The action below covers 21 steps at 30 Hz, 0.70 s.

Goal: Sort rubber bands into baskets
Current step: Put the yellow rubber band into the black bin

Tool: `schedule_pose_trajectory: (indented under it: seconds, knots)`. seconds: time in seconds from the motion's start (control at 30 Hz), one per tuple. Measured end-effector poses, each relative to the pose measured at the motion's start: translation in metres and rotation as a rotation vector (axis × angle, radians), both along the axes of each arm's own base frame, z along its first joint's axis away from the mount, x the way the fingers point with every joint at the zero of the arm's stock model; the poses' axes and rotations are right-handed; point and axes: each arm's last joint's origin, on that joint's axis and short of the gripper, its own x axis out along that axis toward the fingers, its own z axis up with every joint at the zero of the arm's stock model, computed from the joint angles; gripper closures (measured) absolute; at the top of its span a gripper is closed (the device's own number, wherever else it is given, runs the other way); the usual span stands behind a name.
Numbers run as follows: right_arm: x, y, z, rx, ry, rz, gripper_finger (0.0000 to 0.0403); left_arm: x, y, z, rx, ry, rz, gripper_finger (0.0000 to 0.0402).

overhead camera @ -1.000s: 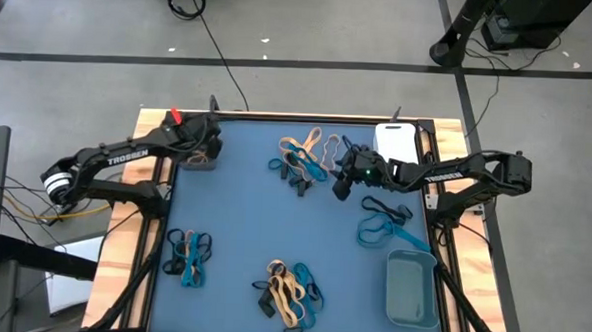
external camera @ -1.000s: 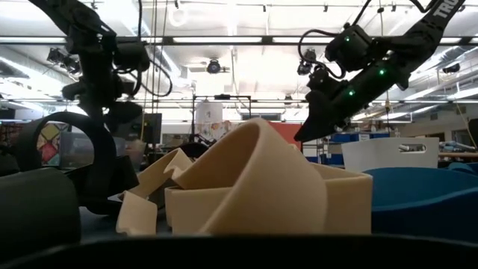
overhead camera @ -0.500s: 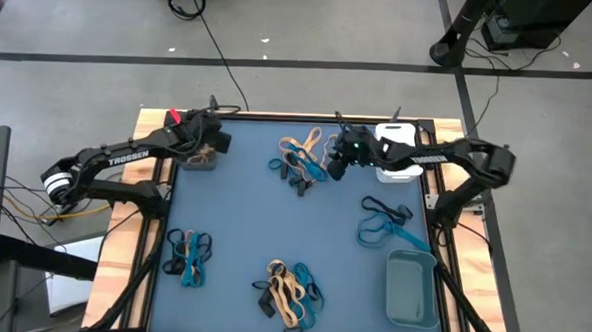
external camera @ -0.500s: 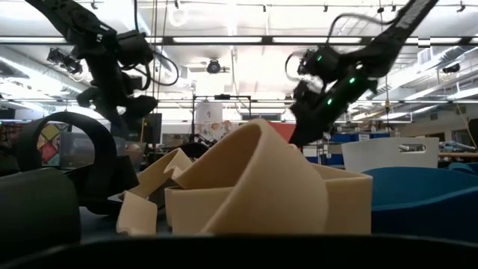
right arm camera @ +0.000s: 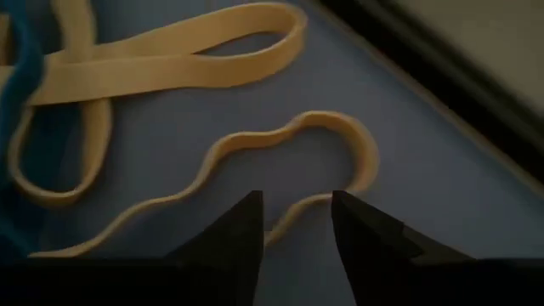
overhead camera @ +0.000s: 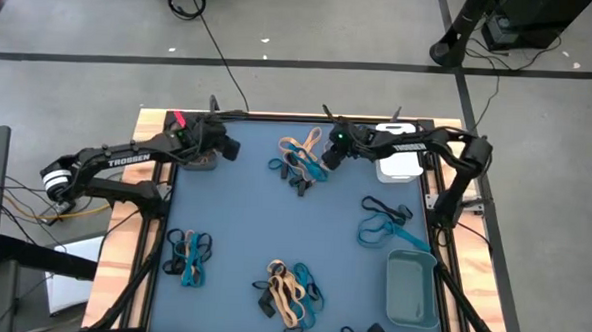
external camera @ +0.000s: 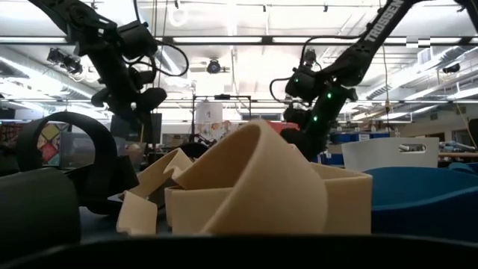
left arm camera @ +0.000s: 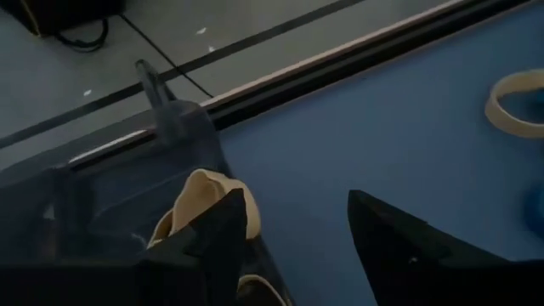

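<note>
Our right gripper (right arm camera: 293,225) hovers with fingers apart over a tan rubber band (right arm camera: 289,170) in the far pile. Our left gripper (left arm camera: 293,229) stands open beside the dark basket (left arm camera: 110,170). We risk pinching two tangled bands.

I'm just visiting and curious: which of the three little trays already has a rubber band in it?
The dark grey tray at the far left corner: a tan band lies inside. The white tray and the grey-teal tray look empty.
</note>
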Motion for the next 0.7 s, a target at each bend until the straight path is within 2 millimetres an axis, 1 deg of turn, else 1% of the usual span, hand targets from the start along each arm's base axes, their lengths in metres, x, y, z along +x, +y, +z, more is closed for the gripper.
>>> schedule_pose_trajectory:
  seconds: [0.1, 0.2, 0.5, 0.63, 0.7]
  knots:
    - [-0.002, 0.0, 0.011, -0.027, -0.018, -0.011, 0.0251, 0.003, 0.0, 0.002, 0.02, -0.029, -0.01, 0.0193]
    - [-0.005, -0.003, 0.013, -0.023, -0.031, -0.03, 0.0251, 0.008, 0.0, 0.001, 0.03, -0.027, -0.03, 0.0193]
    - [-0.013, -0.023, -0.018, 0.103, -0.024, -0.072, 0.0251, 0.018, 0.003, -0.007, 0.036, -0.009, -0.06, 0.0193]
    - [-0.013, -0.026, -0.018, 0.099, -0.015, -0.083, 0.0252, 0.021, 0.004, -0.008, 0.038, -0.009, -0.081, 0.0193]
    - [-0.012, -0.026, -0.018, 0.119, -0.034, -0.062, 0.0252, 0.021, 0.004, -0.008, 0.035, -0.015, -0.087, 0.0193]
